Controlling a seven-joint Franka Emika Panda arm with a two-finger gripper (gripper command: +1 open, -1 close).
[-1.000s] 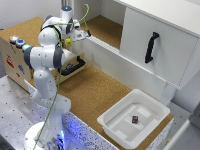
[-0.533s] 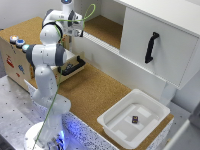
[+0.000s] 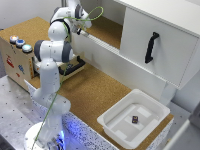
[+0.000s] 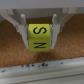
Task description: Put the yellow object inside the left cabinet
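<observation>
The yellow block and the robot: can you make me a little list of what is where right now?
yellow block: small, with black letters on it, held between the two fingers of the pincer
pincer: shut on the yellow block, just above a cork-brown floor
left cabinet: open white section with a cork-brown floor; the arm reaches into it
cabinet door: white, shut, with a black handle
white tub: on the cork counter, a small dark thing inside
wooden box: coloured buttons on top, at the exterior view's left
</observation>
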